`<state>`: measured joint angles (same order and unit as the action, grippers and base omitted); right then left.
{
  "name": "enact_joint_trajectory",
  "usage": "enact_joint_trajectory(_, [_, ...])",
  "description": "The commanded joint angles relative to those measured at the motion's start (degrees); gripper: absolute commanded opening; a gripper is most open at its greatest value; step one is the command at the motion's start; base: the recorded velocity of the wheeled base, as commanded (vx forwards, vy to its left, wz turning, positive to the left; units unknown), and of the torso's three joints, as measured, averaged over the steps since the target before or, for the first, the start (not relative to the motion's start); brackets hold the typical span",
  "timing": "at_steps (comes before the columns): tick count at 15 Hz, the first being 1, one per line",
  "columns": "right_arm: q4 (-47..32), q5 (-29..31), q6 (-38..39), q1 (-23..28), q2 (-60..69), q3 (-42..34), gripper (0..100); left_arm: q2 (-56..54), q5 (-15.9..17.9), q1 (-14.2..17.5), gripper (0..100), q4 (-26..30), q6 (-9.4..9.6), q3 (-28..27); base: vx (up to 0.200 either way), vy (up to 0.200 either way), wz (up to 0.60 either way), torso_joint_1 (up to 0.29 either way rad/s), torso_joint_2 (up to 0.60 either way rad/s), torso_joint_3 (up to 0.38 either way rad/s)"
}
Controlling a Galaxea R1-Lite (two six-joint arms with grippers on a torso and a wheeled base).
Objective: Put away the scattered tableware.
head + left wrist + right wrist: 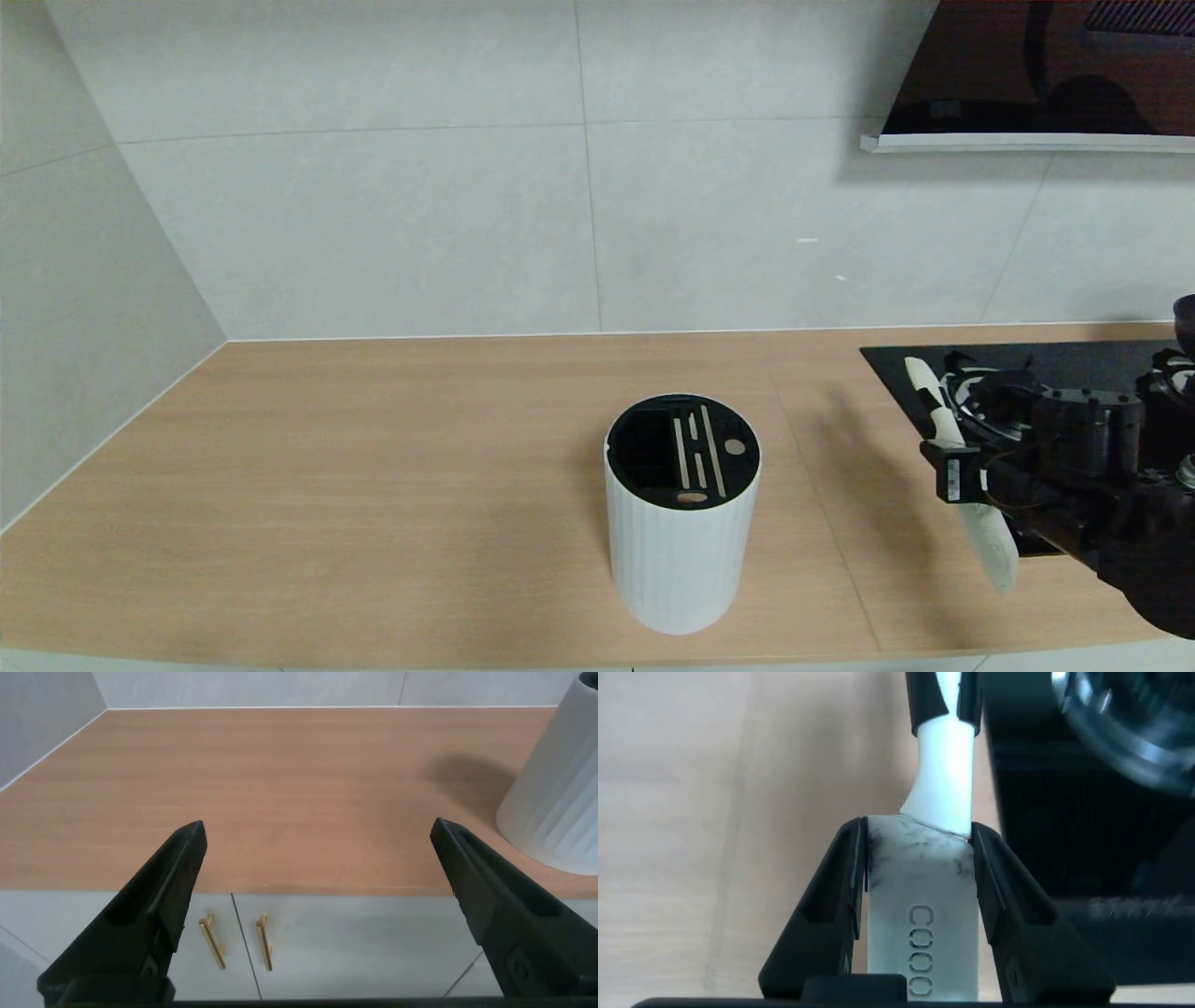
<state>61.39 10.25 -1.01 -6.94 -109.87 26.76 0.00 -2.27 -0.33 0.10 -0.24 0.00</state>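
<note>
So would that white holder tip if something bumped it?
Possibly. The holder is tall for its base, so a push near its top could tip it. It stands free on the smooth counter, so a low nudge would likelier slide it. Being round, it might roll if toppled.

Landmark is the knife holder (681, 513), upright on the counter (373, 467) near the front edge. The wall (467, 233) is behind the holder. The cooktop (1074, 357) is right of the holder, set into the counter. Between holder and cooktop, above the counter, my right gripper (954, 471) grips the knife (990, 546), well apart from the holder. My left gripper (316, 831) is at the counter's front edge near the holder, with cabinet doors (280, 943) below.
</note>
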Motion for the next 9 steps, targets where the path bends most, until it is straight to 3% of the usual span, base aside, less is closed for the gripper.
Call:
enact_joint_trajectory(1, [-3.1, 0.0, 0.0, -1.5, 8.3, 0.4, 0, 0.0, 0.0, 0.1, 100, 0.0, -0.02, 0.0, 0.0, 0.0, 0.0, 0.0, 0.0, 0.0])
enact_joint_trajectory(6, [-13.1, 1.7, 0.2, -9.7, 20.4, 0.4, 0, 0.0, 0.1, 0.0, 100, 0.0, 0.51, 0.0, 0.0, 0.0, 0.0, 0.0, 0.0, 0.0])
enact_joint_trajectory(9, [-13.3, 3.0, 0.4, -12.4, 21.3, 0.3, 0, 0.0, 0.1, 0.0, 100, -0.2, 0.42, 0.0, 0.0, 0.0, 0.0, 0.0, 0.0, 0.0])
